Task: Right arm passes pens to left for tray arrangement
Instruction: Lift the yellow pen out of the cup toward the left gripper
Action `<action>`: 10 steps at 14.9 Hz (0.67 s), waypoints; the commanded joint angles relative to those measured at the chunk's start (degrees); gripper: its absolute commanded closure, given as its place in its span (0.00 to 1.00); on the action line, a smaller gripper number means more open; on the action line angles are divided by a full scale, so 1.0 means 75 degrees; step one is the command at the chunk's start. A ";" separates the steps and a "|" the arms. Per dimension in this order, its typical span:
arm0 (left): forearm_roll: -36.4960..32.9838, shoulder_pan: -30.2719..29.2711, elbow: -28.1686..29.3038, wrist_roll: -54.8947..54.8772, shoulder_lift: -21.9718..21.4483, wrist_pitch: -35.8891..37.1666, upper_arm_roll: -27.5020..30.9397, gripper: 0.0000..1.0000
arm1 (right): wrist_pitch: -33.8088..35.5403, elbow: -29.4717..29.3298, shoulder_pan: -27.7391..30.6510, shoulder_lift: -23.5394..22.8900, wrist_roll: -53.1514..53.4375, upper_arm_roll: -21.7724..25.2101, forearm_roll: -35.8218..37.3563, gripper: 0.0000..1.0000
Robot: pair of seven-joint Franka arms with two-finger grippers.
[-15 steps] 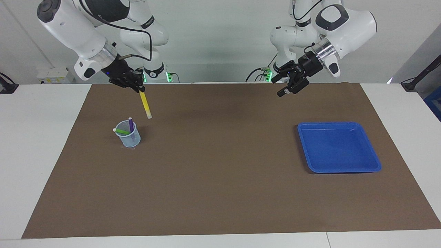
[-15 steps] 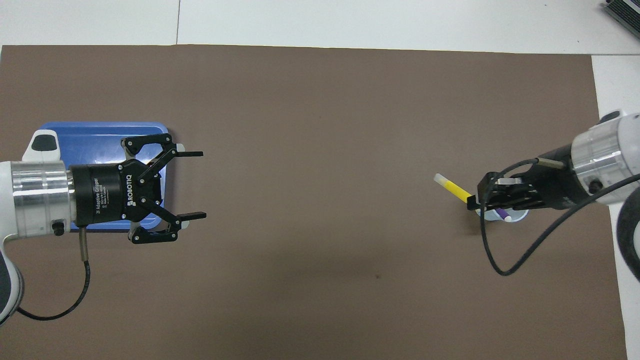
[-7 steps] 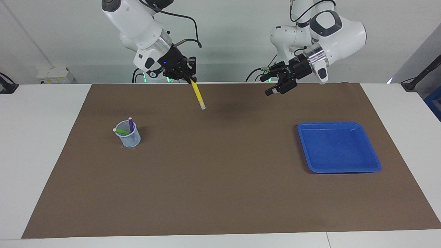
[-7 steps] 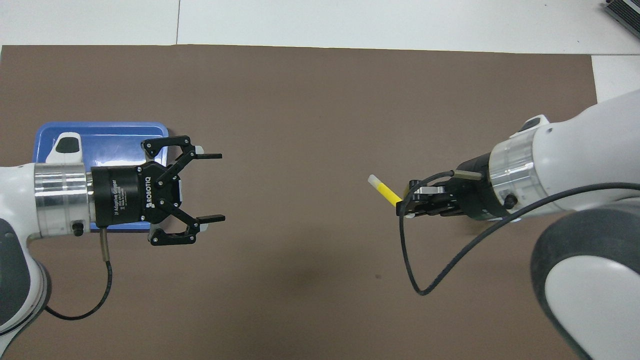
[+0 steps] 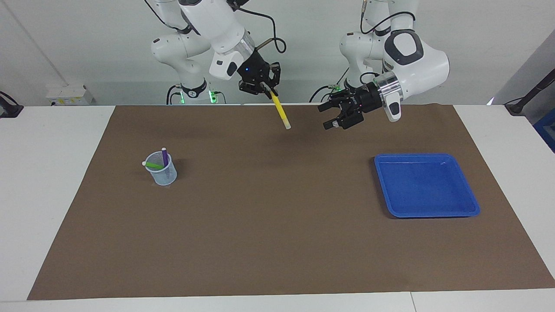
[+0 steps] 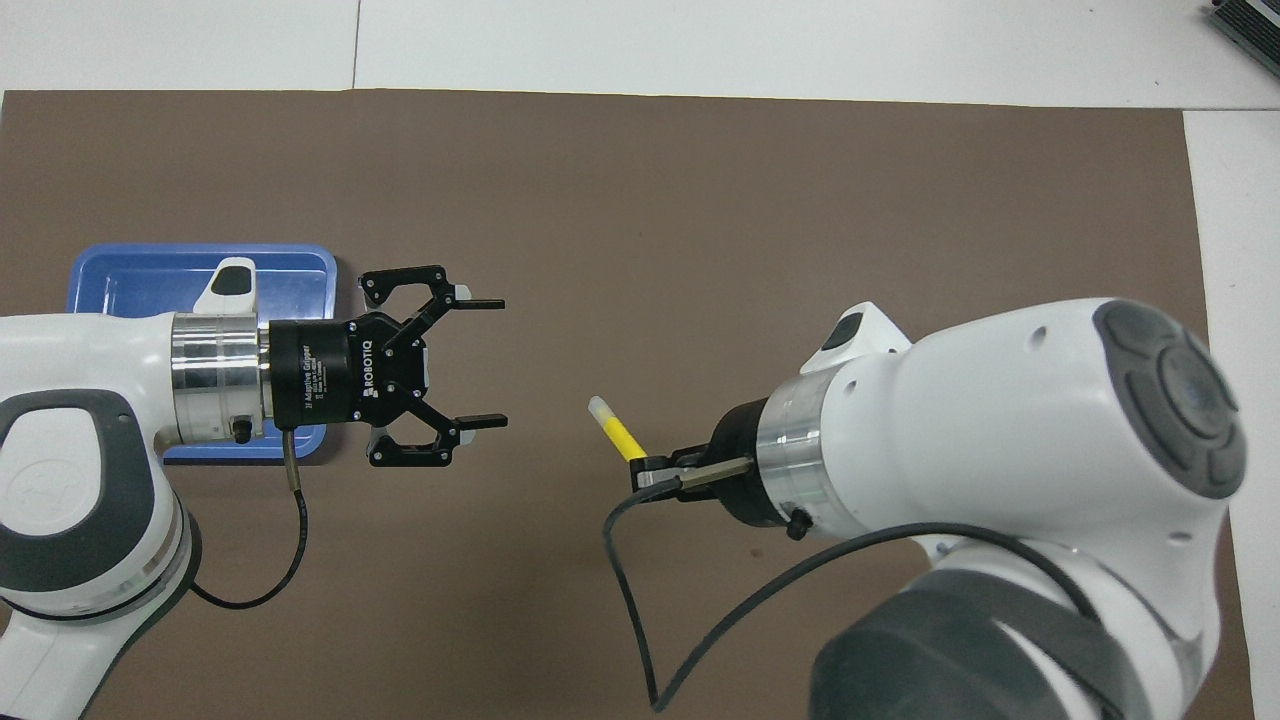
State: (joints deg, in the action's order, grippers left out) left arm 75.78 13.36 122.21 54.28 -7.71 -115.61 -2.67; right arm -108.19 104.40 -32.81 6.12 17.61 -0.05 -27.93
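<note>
At upper centre, the right arm's black gripper clamps a slim yellow marker pen by its top; the left gripper, spread open, could take the probably light, rigid barrel mid-length.

Right hand carried yellow pen toward left hand.

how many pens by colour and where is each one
yellow pen: 1, held in the right gripper over the mat
purple pen: 1, in the mesh cup
green pen: 1, in the mesh cup
total: 3, none in the blue tray
</note>
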 commanded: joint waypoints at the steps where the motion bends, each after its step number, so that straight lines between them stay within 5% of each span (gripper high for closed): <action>1: 0.0302 0.0444 0.0146 -0.0498 0.0020 -0.0195 0.0110 0.00 | -0.0177 0.0319 -0.0183 0.0297 0.0054 0.0042 0.0149 1.00; 10: 0.0243 0.0655 0.0579 -0.0604 -0.0213 0.0086 0.0110 0.00 | -0.0610 0.0624 -0.0266 0.0415 0.0054 -0.0005 0.0243 1.00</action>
State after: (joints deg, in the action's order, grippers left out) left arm 76.54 16.35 123.83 50.93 -7.35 -114.95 -2.69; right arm -111.33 107.06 -34.46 7.38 17.61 -0.09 -27.28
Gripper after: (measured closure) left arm 0.000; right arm 0.819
